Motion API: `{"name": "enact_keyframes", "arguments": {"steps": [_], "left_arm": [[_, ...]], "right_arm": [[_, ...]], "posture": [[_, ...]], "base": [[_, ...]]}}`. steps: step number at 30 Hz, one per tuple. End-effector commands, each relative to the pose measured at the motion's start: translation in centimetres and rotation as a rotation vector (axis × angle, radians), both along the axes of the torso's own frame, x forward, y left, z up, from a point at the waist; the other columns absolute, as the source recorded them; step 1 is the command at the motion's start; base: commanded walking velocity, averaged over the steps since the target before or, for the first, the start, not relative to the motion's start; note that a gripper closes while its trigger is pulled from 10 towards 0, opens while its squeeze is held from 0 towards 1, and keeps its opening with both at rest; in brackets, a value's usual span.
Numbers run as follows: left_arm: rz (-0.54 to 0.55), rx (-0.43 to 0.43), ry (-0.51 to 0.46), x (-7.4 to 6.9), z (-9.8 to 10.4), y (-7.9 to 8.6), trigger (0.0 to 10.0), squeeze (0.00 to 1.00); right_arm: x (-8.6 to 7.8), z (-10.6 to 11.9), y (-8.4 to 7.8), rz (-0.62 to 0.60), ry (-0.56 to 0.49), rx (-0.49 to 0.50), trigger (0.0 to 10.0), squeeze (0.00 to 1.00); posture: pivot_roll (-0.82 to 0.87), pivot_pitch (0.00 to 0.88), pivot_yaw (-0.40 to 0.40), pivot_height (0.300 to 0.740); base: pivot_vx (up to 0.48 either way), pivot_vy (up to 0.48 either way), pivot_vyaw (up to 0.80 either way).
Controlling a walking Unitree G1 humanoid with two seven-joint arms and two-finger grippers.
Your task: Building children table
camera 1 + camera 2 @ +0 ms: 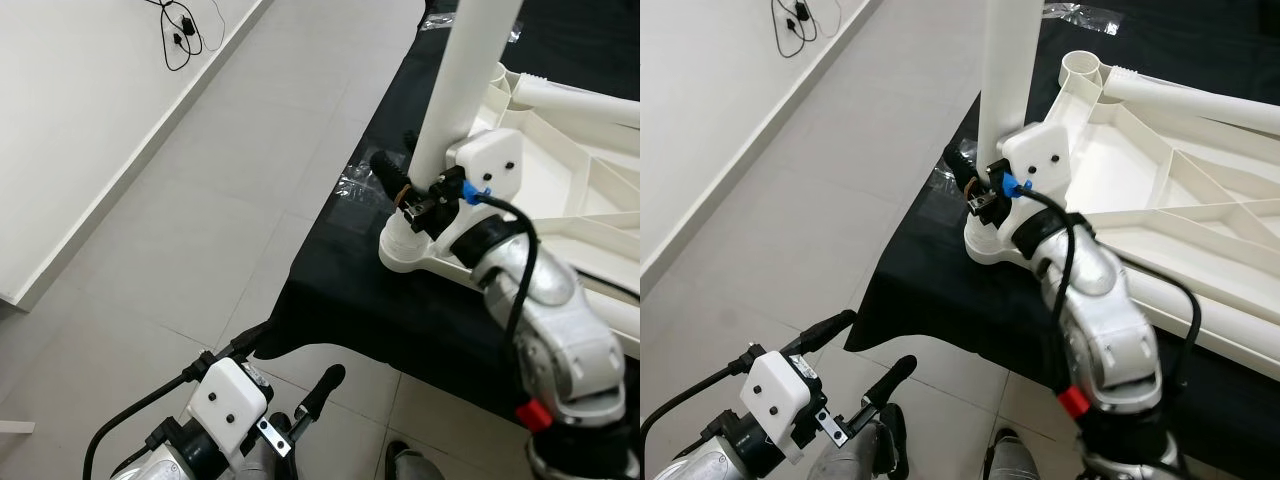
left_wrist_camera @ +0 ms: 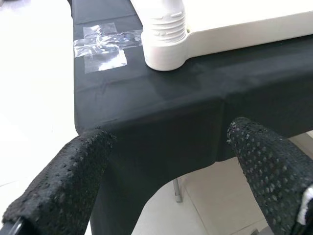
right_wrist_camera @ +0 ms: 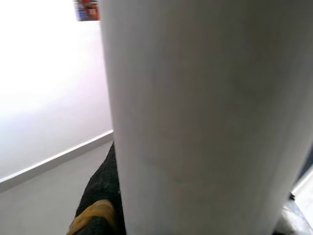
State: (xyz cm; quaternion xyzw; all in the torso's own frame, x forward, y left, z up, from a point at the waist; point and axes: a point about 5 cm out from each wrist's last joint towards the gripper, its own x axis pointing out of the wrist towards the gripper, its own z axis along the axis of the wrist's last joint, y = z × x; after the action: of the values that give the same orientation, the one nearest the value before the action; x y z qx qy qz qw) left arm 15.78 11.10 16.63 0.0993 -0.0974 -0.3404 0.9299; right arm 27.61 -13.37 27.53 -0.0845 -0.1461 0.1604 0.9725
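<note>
We work over a grey tiled floor (image 1: pixel 200 230), at a workbench draped in black cloth (image 1: pixel 400 310) whose corner carries a patch of clear tape (image 2: pixel 100 44). On the cloth lies the inverted white plastic tabletop (image 1: pixel 1180 190), ribbed underside up. A white table leg (image 1: pixel 465 80) stands upright in the corner socket (image 1: pixel 405 250) nearest us; a second leg (image 1: pixel 1200 98) lies across the far part of the tabletop.

The right gripper (image 1: pixel 405 180) is clamped around the upright leg just above the socket, one black finger (image 1: pixel 388 172) wrapping the near side. The left gripper (image 1: pixel 300 395) hangs low beside the bench edge, its two fingers spread apart and holding nothing.

We judge the step in hand to be seating this leg. The thread rings (image 2: pixel 164 24) at the socket suggest a screw fit. We recommend keeping the leg vertical, turning without side load, and steadying the tabletop so that it does not slide on the cloth. Cross-threading is the main risk.
</note>
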Motion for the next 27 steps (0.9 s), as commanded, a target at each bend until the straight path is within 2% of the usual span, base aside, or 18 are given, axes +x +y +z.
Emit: {"name": "enact_keyframes", "arguments": {"steps": [1,3,7,12,16,21,24,25,26,27], "left_arm": [[-0.007,0.003,0.020,-0.2,-0.4,0.2,10.0,0.00],[-0.008,0.003,0.020,-0.2,-0.4,0.2,10.0,0.00],[-0.008,0.005,0.019,-0.1,-0.5,0.2,10.0,0.00],[-0.006,0.009,0.017,0.0,-0.5,0.3,10.0,0.00],[0.107,0.038,0.006,1.3,0.2,1.9,10.0,0.00],[0.172,0.034,-0.007,2.1,0.8,3.4,10.0,0.00],[0.358,-0.032,-0.096,4.0,4.5,8.5,10.0,0.00],[0.389,-0.043,-0.126,4.3,5.6,9.6,10.0,0.00],[0.389,-0.043,-0.126,4.3,5.6,9.6,10.0,0.00],[0.413,-0.059,-0.160,4.6,6.8,10.6,10.0,0.00]], "right_arm": [[0.6,-3.4,-0.7,-0.086,0.184,-0.012,10.0,0.00],[0.4,-3.5,-0.4,-0.089,0.184,-0.007,10.0,0.00],[-0.3,-3.6,1.3,-0.080,0.191,0.016,10.0,0.00],[-0.4,-3.6,1.7,-0.086,0.188,0.024,10.0,0.00],[0.0,-3.5,1.8,-0.108,0.183,0.040,10.0,0.00],[0.2,-3.4,1.7,-0.119,0.179,0.044,10.0,0.00],[0.5,-3.3,1.3,-0.138,0.170,0.047,10.0,0.00],[0.6,-3.3,1.2,-0.142,0.170,0.048,10.0,0.00],[0.6,-3.3,1.2,-0.142,0.170,0.048,10.0,0.00],[0.6,-3.4,1.1,-0.146,0.170,0.051,10.0,0.00]], "posture": [[0.04,0.347,0.092,0.740],[0.04,0.346,0.092,0.740],[0.04,0.343,0.090,0.740],[0.05,0.338,0.089,0.740],[0.06,0.315,0.085,0.740],[0.07,0.310,0.082,0.740],[0.08,0.292,0.085,0.740],[0.08,0.292,0.085,0.740],[0.08,0.292,0.085,0.740],[0.08,0.291,0.085,0.740]], "base": [[0.000,0.000,0.00],[0.000,0.000,0.00],[0.000,0.000,0.00],[0.000,0.000,0.00],[0.000,0.000,0.00],[0.000,0.000,0.00],[0.000,0.000,0.00],[0.000,0.000,0.00],[0.000,0.000,0.00],[0.000,0.000,0.00]]}}
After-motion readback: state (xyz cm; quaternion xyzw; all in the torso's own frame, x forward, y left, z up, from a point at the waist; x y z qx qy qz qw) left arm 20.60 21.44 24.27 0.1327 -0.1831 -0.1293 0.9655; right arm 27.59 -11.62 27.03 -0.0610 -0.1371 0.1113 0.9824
